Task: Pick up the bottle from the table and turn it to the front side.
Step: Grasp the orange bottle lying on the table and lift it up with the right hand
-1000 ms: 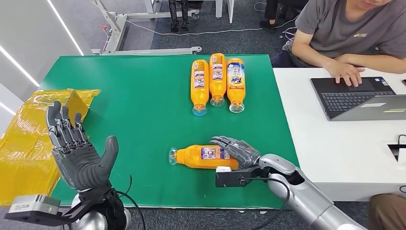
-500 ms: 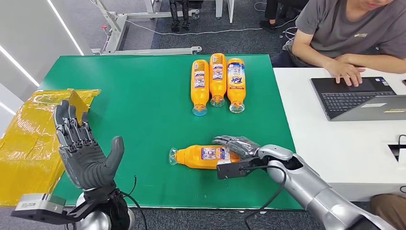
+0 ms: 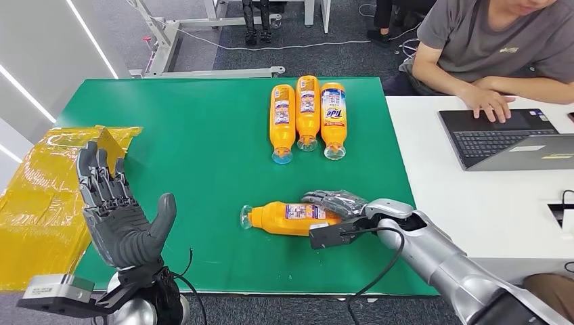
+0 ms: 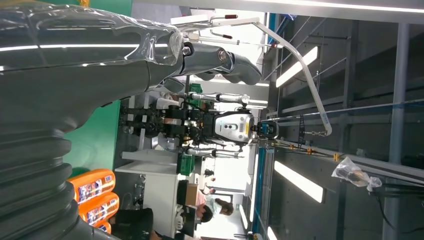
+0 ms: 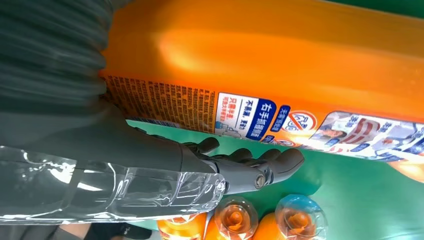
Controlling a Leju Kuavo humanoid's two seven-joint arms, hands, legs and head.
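The left robot hand (image 3: 120,220) stays raised, fingers spread, holding nothing. On the green tabletop (image 3: 196,142) the bottle (image 3: 291,218) lies back-label up, now nudged slightly. The right robot hand (image 3: 338,203) has settled over its base; whether it grips yet, I cannot tell.

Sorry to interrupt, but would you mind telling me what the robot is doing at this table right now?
The right robot hand is wrapped over the base end of an orange plastic detergent bottle lying on its side on the green table, apparently gripping it to pick it up. The left robot hand is raised, open and holding nothing. Three similar orange bottles lie side by side farther back, and a person works at a laptop beside the table.
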